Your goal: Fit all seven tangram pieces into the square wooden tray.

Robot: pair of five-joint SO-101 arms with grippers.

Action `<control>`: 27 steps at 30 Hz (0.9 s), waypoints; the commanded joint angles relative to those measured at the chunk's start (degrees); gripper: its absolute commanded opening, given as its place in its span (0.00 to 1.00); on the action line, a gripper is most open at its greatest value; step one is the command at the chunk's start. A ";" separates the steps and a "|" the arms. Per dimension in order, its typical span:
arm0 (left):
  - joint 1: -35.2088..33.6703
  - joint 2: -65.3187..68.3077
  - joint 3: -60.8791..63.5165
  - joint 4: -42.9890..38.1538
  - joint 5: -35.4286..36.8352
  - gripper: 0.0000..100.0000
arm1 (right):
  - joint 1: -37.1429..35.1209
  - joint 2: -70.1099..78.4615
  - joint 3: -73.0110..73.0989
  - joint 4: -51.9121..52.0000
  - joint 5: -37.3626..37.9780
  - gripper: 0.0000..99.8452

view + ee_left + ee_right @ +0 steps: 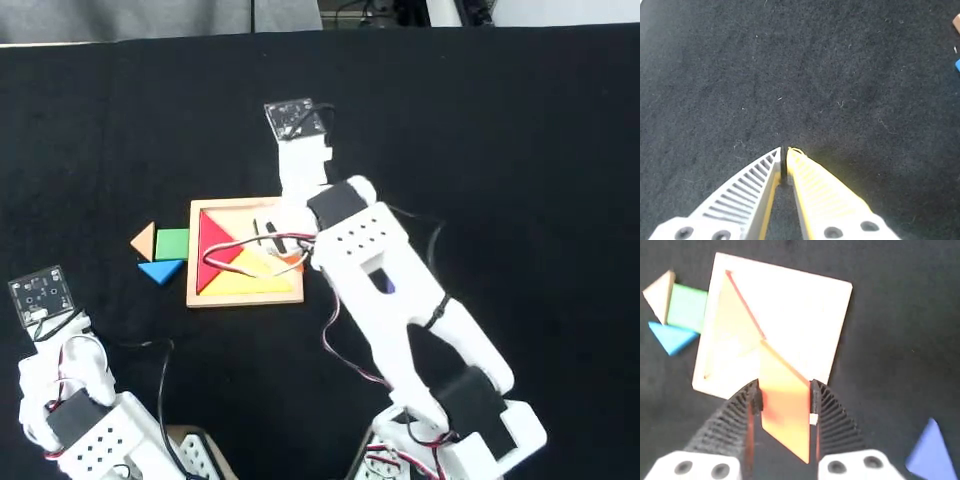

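Orange piece (785, 422) gripped on edge by right gripper (784, 388), hovering over right part of tray; red triangle (211, 255) and yellow triangle (255, 279) sit inside. Left gripper (785, 152) closed, empty, near-left. Risk: tilted piece snags the rim or lands atop seated triangles.

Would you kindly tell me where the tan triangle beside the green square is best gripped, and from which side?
From straight above, since the tan triangle lies flat. Its long edge sits against the green square, so I would probably set the jaws on its two free short edges, near the wide end. The blue triangle crowds the near corner.
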 commanded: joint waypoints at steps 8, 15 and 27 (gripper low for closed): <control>0.75 -0.53 1.10 -0.88 -0.53 0.03 | -2.20 12.53 -2.15 -6.77 -8.97 0.01; 0.75 -0.53 1.10 -0.88 -0.53 0.03 | -1.85 16.13 -4.62 -6.68 -8.88 0.01; 0.75 -0.53 1.10 -0.88 -0.53 0.03 | -1.85 16.48 -4.53 -6.59 -8.79 0.10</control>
